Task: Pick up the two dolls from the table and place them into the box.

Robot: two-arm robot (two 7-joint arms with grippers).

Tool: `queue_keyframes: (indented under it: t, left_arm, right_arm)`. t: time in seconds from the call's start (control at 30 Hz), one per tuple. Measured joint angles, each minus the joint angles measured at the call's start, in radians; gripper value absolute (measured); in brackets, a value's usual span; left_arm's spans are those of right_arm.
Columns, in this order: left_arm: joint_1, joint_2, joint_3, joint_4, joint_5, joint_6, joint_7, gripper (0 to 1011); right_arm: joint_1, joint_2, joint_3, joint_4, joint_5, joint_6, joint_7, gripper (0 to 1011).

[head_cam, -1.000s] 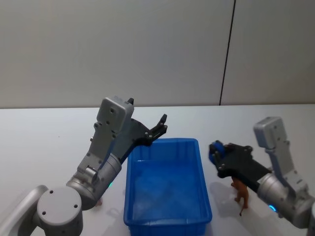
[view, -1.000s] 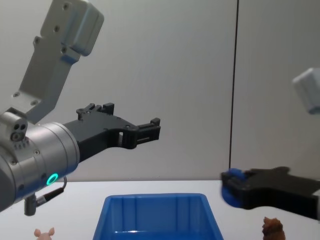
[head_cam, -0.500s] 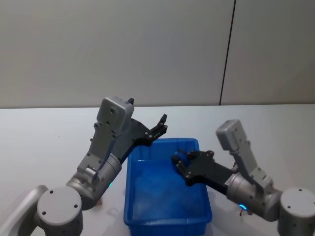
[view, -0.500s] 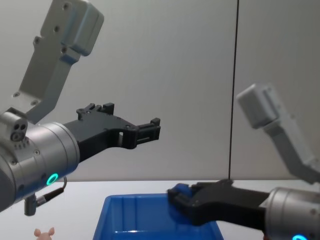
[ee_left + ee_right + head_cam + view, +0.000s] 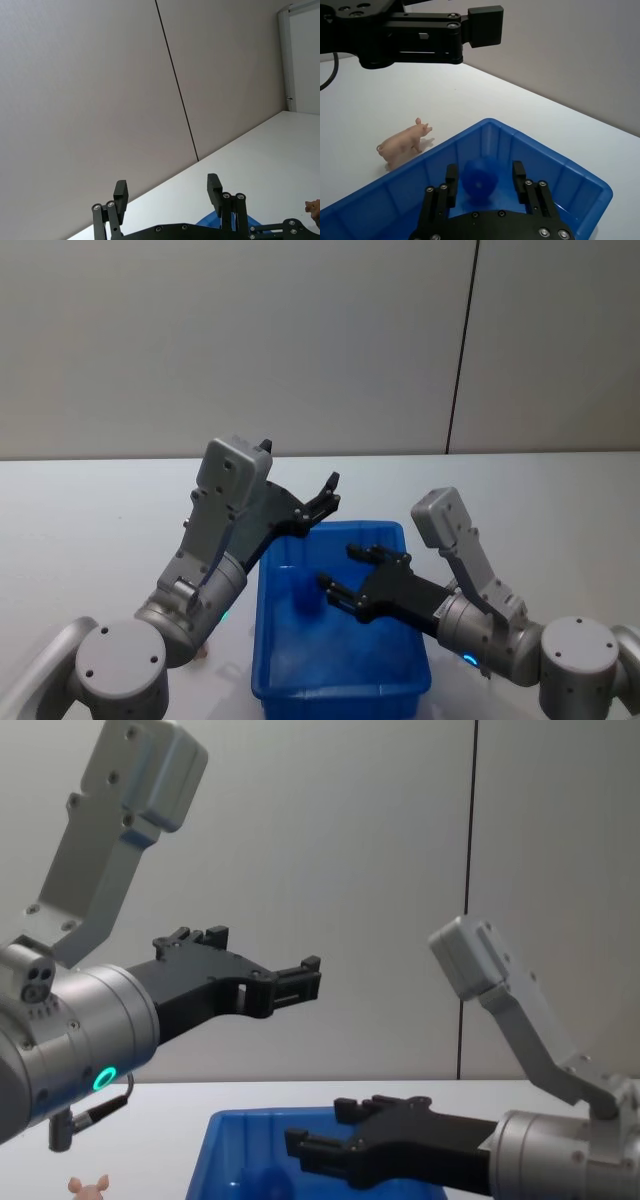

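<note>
The white table (image 5: pixel 80 530) carries the blue box (image 5: pixel 340 692), set between both arms so either can likely reach it. The left gripper (image 5: pixel 332 492) hangs spread and empty above the box's far rim, seemingly parked. The right gripper (image 5: pixel 338 567) hovers over the box, fingers apart, above a blue round lump (image 5: pixel 480 181) inside. The pink pig (image 5: pixel 402 145) stands outside on the table, just beside the box wall, not yet picked up

Left arm is raised, elbow bent high, forearm angling forward and inward; left gripper (image 5: pixel 326 494) hangs up in the air with fingers (image 5: pixel 120 192) spread wide. Right arm reaches inward across the middle at a lower height, wrist roughly level, white link rising behind it. Right gripper (image 5: pixel 341 571) points toward the robot's left with fingers (image 5: pixel 452 176) parted.
</note>
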Motion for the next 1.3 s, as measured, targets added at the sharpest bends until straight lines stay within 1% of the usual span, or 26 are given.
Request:
queue_keyframes:
  t: [0.07,0.17,0.23,0.3,0.4,0.47,0.57,0.6,0.63,0.7,0.8,0.9,0.93,1.1,1.13,1.3]
  left_arm:
    - [0.000,0.000,0.000,0.000,0.000,0.000,0.000,1001]
    - [0.000,0.000,0.000,0.000,0.000,0.000,0.000,1001]
    - [0.000,0.000,0.000,0.000,0.000,0.000,0.000,1001]
    - [0.000,0.000,0.000,0.000,0.000,0.000,0.000,1001]
    - [0.000,0.000,0.000,0.000,0.000,0.000,0.000,1001]
    - [0.000,0.000,0.000,0.000,0.000,0.000,0.000,1001]
    - [0.000,0.000,0.000,0.000,0.000,0.000,0.000,1001]
    - [0.000,0.000,0.000,0.000,0.000,0.000,0.000,1001]
    - [0.000,0.000,0.000,0.000,0.000,0.000,0.000,1001]
    - [0.000,0.000,0.000,0.000,0.000,0.000,0.000,1001]
    - [0.000,0.000,0.000,0.000,0.000,0.000,0.000,1001]
    - [0.000,0.000,0.000,0.000,0.000,0.000,0.000,1001]
    - [0.000,0.000,0.000,0.000,0.000,0.000,0.000,1001]
    - [0.000,0.000,0.000,0.000,0.000,0.000,0.000,1001]
    - [0.000,0.000,0.000,0.000,0.000,0.000,0.000,1001]
    - [0.000,0.000,0.000,0.000,0.000,0.000,0.000,1001]
  right_arm:
    - [0.000,0.000,-0.001,0.000,0.000,0.000,-0.013,679]
    - [-0.004,0.001,-0.001,-0.005,0.001,0.000,-0.029,761]
    - [-0.011,0.004,-0.001,-0.018,0.002,0.001,-0.052,813]
    - [-0.021,0.008,0.000,-0.033,0.003,0.004,-0.077,889]
    - [-0.035,0.014,0.001,-0.058,0.003,0.009,-0.115,967]
    - [-0.043,0.017,0.002,-0.070,0.003,0.012,-0.134,1001]
    - [-0.063,0.026,0.003,-0.106,0.003,0.022,-0.183,1001]
    - [-0.063,0.026,0.003,-0.106,0.003,0.022,-0.183,1001]
    - [-0.071,0.030,0.004,-0.119,0.002,0.028,-0.207,1001]
    - [-0.081,0.034,0.005,-0.134,0.001,0.033,-0.229,1001]
    - [-0.102,0.043,0.008,-0.166,-0.002,0.050,-0.285,1001]
    - [-0.117,0.049,0.010,-0.188,-0.003,0.062,-0.320,1001]
    - [-0.126,0.053,0.011,-0.202,-0.004,0.071,-0.342,1001]
    - [-0.152,0.065,0.016,-0.240,-0.007,0.104,-0.412,1001]
    - [-0.160,0.068,0.018,-0.252,-0.007,0.119,-0.437,1001]
    - [-0.189,0.079,0.022,-0.288,-0.007,0.164,-0.500,1001]
